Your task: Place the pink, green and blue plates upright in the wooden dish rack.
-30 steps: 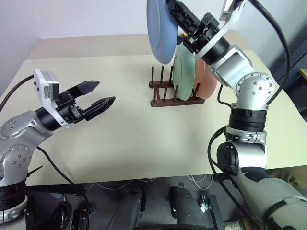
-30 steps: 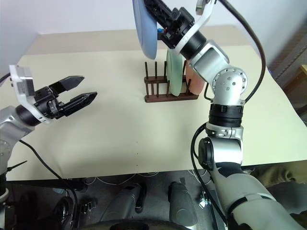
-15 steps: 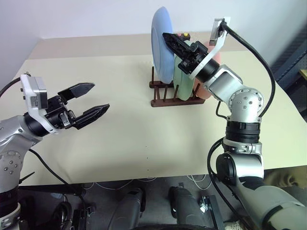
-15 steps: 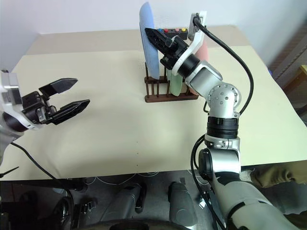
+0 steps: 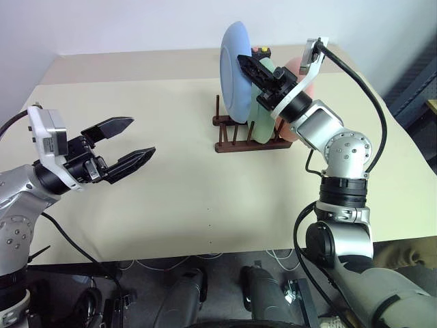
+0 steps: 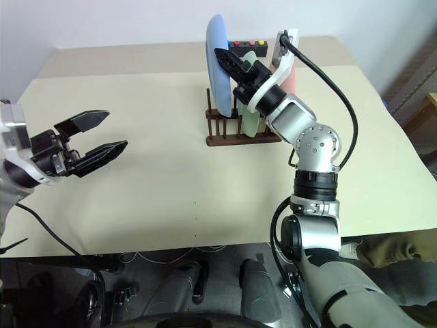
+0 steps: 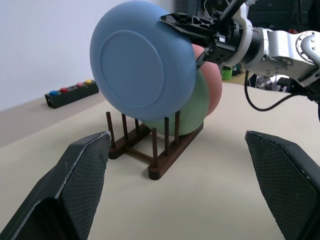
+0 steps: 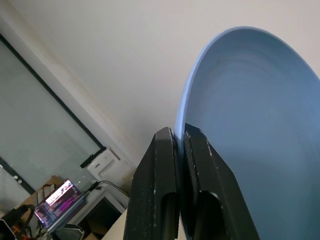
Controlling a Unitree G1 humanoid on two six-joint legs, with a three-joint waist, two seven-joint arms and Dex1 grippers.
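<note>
The wooden dish rack stands on the cream worktop toward its far edge, somewhat right of the middle. Two plates already stand upright between its pegs: the green plate in a middle slot and the pink plate just behind it, at the rack's right end, the two close together or touching.

The right tool is pressed together on the rim of the blue plate, pinching its upper edge between the two black fingers. The plate is held on edge, nearly upright, over the left part of the rack, its lower rim down among the pegs just left of the green plate. Whether its lower rim rests on the rack's rails cannot be told. In the left wrist view the blue plate shows its underside, overlapping the green and pink plates behind it.

The left tool hovers above the left part of the worktop, well apart from the rack, its fingers spread wide and holding nothing. It points toward the rack.

A small black box with coloured buttons lies near the far edge of the worktop, beyond the rack.
</note>
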